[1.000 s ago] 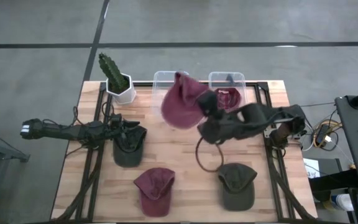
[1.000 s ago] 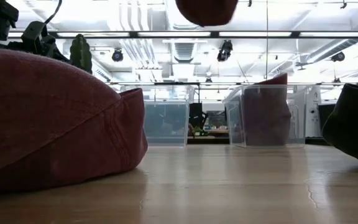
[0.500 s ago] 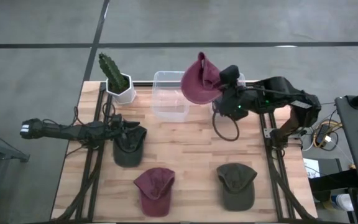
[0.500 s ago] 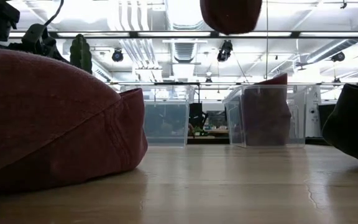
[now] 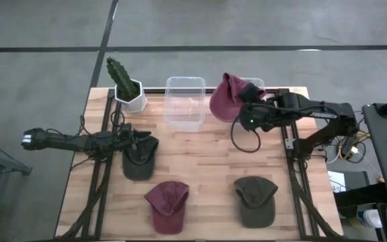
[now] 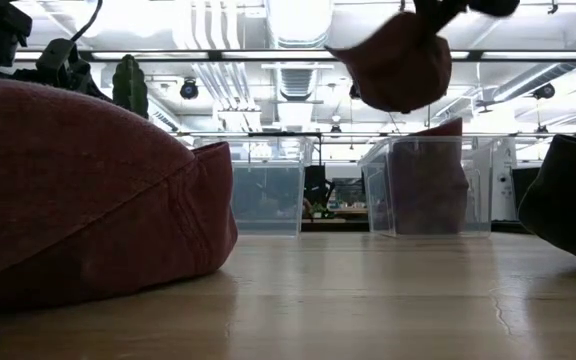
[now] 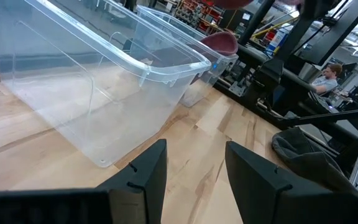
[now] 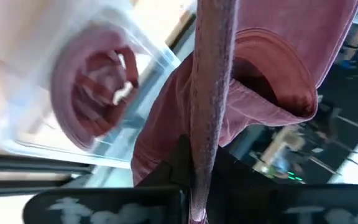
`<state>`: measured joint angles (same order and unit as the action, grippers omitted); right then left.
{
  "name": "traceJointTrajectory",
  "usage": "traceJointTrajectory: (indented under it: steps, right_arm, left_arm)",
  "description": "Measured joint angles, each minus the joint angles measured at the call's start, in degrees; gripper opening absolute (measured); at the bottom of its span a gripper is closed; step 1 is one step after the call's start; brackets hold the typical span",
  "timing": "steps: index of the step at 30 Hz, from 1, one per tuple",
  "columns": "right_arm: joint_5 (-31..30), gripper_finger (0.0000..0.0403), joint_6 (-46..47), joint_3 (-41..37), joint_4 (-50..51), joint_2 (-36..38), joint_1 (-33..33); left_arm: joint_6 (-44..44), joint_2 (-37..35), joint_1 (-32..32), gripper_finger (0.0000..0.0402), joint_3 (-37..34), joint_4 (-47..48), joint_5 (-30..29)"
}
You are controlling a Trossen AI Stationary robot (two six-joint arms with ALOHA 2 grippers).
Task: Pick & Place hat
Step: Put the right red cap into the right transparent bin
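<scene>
My right gripper [image 5: 244,96] is shut on a maroon hat [image 5: 226,101] and holds it in the air at the table's far right, over the right clear bin [image 5: 255,83]. That bin has another maroon hat [image 8: 95,93] lying in it. In the low view the held hat [image 6: 393,65] hangs high above this bin [image 6: 423,185]. My left gripper [image 7: 194,180] is open at the table's left side, beside the far end of a dark green hat [image 5: 140,160] that lies flat on the wood. My right gripper pinches an edge of the maroon hat [image 8: 209,143] between its two fingers; that edge runs edge-on out of the fingers. The crown [image 8: 266,56] bulges out beyond them. The hat is lifted clear and tilted, hanging beside and below the gripper over the bin.
An empty clear bin [image 5: 185,101] stands left of the right one at the far edge. A cactus in a white pot [image 5: 127,86] is at the far left corner. A maroon hat [image 5: 166,205] and a green hat [image 5: 255,199] lie near the front edge.
My right gripper has carried the maroon hat from above the table's middle toward the far right, ending over the right bin. The hat has come lower and tipped in the last half second. The left arm has kept still.
</scene>
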<state>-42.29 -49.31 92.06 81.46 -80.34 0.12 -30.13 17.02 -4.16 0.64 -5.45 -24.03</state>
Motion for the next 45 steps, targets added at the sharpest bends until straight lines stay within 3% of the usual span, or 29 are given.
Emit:
traceJointTrajectory:
  steps: [10,19,33,38,45]
  right_arm:
    - [-2.8,0.0012,-19.8,-20.1,-23.2,12.0,-2.4]
    - [-2.8,0.0013,-24.9,-30.9,-23.5,19.7,-6.9]
    - [1.9,0.0013,-41.9,-38.4,-32.7,27.5,-18.2]
    - [4.4,0.0013,-50.2,-38.7,-35.7,27.0,-22.0]
    - [6.9,0.0013,-54.2,-38.9,-35.6,25.0,-25.5]
  left_arm:
    - [0.0,0.0,0.0,0.0155,0.0,0.0,-1.6]
    - [0.0,0.0,0.0,0.0155,0.0,0.0,-1.6]
    - [0.0,0.0,0.0,0.0155,0.0,0.0,-1.6]
    - [-0.1,0.0,0.0,0.0155,0.0,-0.1,-1.6]
    - [-0.1,0.0,0.0,0.0155,0.0,-0.1,-1.6]
